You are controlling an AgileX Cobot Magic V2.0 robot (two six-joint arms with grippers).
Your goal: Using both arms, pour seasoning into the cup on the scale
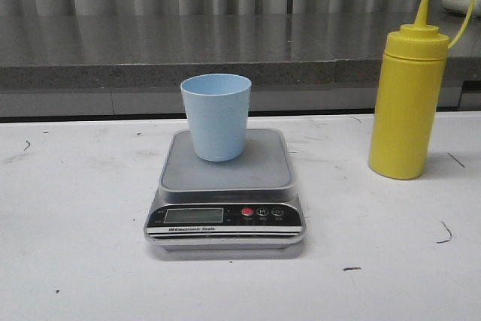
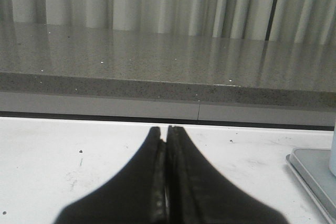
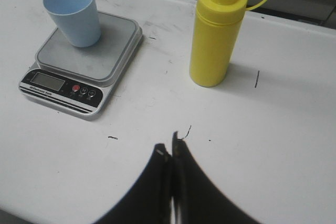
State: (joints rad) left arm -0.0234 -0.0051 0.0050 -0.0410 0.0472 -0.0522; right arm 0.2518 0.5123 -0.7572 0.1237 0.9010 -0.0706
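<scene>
Pre-grasp stage — nothing held. Cup [image 1: 216, 116] sits upright on scale [image 1: 225, 189], centre of front view; seasoning [image 1: 406, 99] stands upright at right, well apart. Left gripper [image 2: 167, 132] and right gripper [image 3: 171, 150] both clenched, empty. Next, by my judgement: open right jaws, approach the bottle.

blue cup [image 1: 216, 116] upright on scale [image 1: 225, 186], seasoning [image 1: 406, 99] right
</scene>
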